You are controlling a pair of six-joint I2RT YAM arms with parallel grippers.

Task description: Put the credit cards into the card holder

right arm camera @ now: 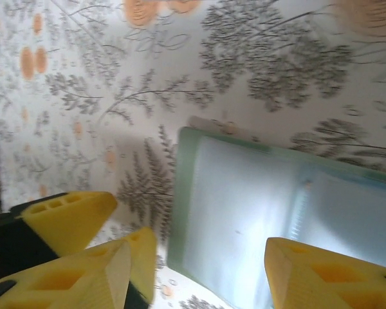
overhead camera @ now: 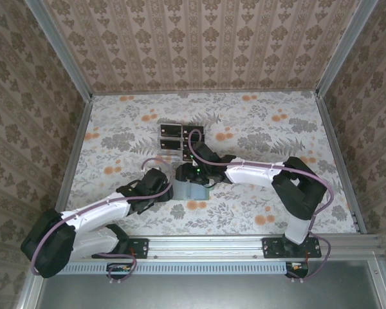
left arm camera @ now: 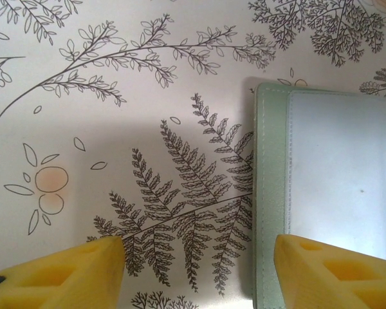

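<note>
The grey-green card holder [overhead camera: 194, 190] lies open and flat at the table's middle, its pale inner pockets facing up [left arm camera: 338, 167] [right arm camera: 244, 212]. Black credit cards [overhead camera: 172, 131] with pale and orange marks lie just behind it, one more [overhead camera: 172, 145] nearer. My left gripper [overhead camera: 174, 191] [left arm camera: 196, 270] is open at the holder's left edge, one yellow fingertip [left arm camera: 321, 270] over the stitched border, the other over bare table. My right gripper [overhead camera: 194, 172] [right arm camera: 209, 270] is open low over the holder, nothing between its fingers. No card is in either gripper.
The right arm's black wrist sits beside the cards, its cable looping over them. In the right wrist view the left gripper's yellow finger [right arm camera: 64, 219] shows close by. Patterned walls and metal rails [overhead camera: 74, 161] enclose the floral table.
</note>
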